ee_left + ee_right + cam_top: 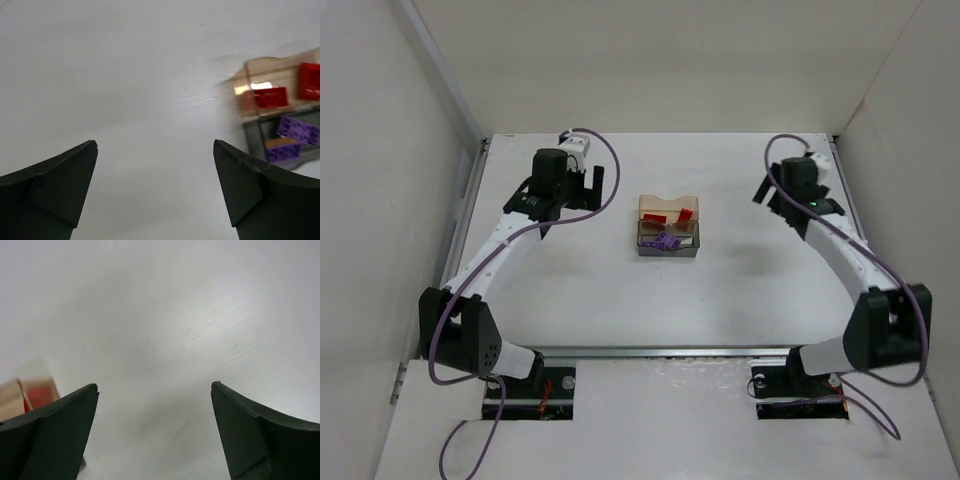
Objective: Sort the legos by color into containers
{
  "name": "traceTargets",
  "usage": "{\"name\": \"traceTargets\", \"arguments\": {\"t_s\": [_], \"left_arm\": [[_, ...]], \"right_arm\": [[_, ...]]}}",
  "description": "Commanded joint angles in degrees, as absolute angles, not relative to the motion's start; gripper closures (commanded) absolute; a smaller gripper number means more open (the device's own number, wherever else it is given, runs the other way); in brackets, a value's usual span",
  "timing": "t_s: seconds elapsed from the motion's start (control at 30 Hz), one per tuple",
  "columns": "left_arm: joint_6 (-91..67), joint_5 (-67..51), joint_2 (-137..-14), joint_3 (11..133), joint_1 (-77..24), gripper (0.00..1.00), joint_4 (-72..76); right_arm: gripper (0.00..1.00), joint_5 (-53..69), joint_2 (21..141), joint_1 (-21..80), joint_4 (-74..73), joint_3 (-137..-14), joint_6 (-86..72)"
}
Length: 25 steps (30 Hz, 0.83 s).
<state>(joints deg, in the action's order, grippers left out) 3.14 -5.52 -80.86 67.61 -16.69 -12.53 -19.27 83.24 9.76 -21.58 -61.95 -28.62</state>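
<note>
At the left of the table point(570, 300), the left gripper point(584, 184) is held above the white surface, well apart from the containers. In the left wrist view its two dark fingers point(55, 185) are seen spread wide, and nothing is held between them; only bare table is seen in the gap. Near the middle of the table the two joined trays are found, the amber tray point(667, 197) on the far side and the smoky grey tray point(668, 253) on the near side, touching along one long wall. Two red legos point(658, 217) are seen lying in the amber tray, one toward its left and one toward its right. The purple legos point(666, 242) are gathered in the grey tray. From the left wrist camera the same trays are caught at the right edge of the view, with a red brick point(270, 97) inside the amber wall point(244, 80) and a purple brick point(299, 131) inside the grey one point(252, 137). At the right, the right gripper point(155, 385) is poised over bare table, well apart from the trays. Its fingers point(260, 435) are parted widely and nothing is gripped. A blurred corner of the amber tray point(12, 400) is glimpsed at the left edge of the right wrist view.
</note>
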Motion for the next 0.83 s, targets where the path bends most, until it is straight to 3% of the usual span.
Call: {"name": "traceTargets", "arguments": {"t_s": [0.0,0.17,0.27,0.8], "left_arm": [[-3.85,17.62,-76.21,64.09,-15.65,0.00,-9.49],[-5.62,31.79,-73.30,57.84,-14.24,0.00,-7.29],[-7.02,32.34,-71.54,56.51,-14.24,0.00,-7.29],[-11.16,22.77,-70.84,56.51,-14.24,0.00,-8.53]], "right_arm": [[0.00,-31.06,73.33,5.65,-19.77,-62.31,-24.26],[0.00,-34.11,55.13,3.16,-12.06,-56.61,-15.77],[0.00,-31.12,50.03,3.16,-9.40,-54.93,-14.77],[0.00,-26.81,48.87,3.16,-12.48,-55.63,-20.03]]}}
